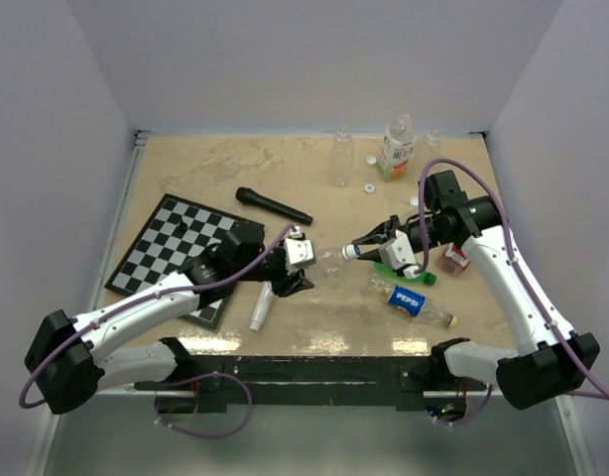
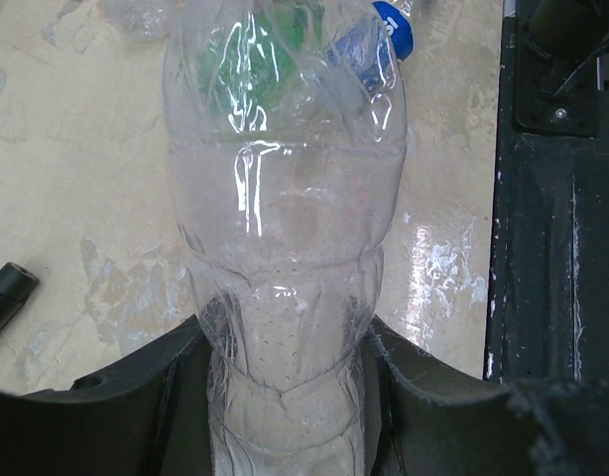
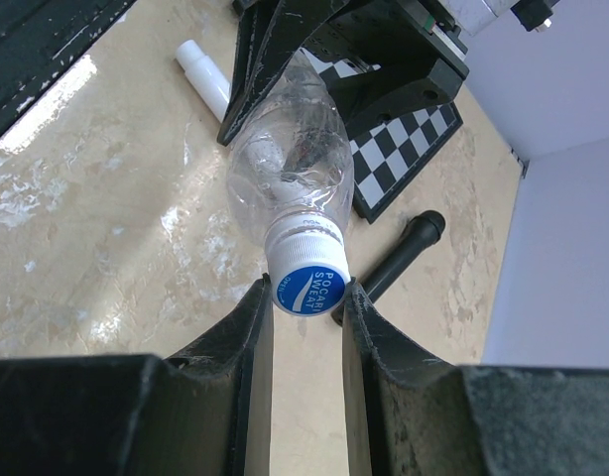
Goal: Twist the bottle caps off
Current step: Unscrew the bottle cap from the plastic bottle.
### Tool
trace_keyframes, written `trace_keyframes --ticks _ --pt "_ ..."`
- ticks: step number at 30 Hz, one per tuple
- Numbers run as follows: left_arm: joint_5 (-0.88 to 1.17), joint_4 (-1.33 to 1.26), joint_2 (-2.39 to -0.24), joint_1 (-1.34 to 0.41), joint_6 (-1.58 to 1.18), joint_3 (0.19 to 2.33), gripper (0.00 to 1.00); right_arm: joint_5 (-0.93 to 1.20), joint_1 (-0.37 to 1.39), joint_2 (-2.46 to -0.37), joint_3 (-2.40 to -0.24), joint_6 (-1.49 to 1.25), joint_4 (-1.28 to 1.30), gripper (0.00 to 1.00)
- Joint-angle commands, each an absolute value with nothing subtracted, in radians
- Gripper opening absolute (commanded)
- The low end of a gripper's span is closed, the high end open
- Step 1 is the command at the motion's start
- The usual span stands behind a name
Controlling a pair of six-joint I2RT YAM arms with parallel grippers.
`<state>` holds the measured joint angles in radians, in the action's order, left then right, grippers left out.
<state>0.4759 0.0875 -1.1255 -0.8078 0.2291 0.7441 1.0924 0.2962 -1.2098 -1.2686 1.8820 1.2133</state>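
Tan tabletop (image 2: 76, 198) shows either side of the clear bottle (image 2: 285, 198), whose base is cut off below the left gripper (image 2: 285, 342) clamped round it. Right gripper (image 3: 306, 312) pinches its blue cap (image 3: 311, 290) tight, bottle faint from above.

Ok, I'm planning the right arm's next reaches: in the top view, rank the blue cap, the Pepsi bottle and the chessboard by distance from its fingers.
1. blue cap, between the fingers of the right gripper.
2. Pepsi bottle, lying close by, toward the near right.
3. chessboard, far off on the left side.
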Motion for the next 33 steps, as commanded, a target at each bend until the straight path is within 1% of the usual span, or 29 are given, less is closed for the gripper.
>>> trace_keyframes --ticks 1,5,9,18,24,33 --pt "0.454 0.098 -1.109 -0.798 0.227 0.758 0.0 1.078 0.288 -1.186 -1.266 1.905 1.256 0.0" --pt "0.454 0.098 -1.109 -0.796 0.227 0.758 0.0 1.081 0.288 -1.186 -1.261 1.891 1.255 0.0" --pt "0.454 0.1 -1.109 -0.798 0.227 0.759 0.0 1.088 0.288 -1.18 -1.261 1.833 1.233 0.09" --pt "0.451 0.1 -1.109 -0.798 0.227 0.758 0.0 1.098 0.288 -1.157 -1.258 1.614 1.149 0.25" --pt "0.449 0.1 -1.109 -0.798 0.227 0.759 0.0 1.08 0.288 -1.141 -1.255 1.459 1.072 0.41" --pt "0.44 0.1 -1.109 -0.796 0.23 0.758 0.0 1.058 0.288 -1.132 -1.266 1.405 1.094 0.66"
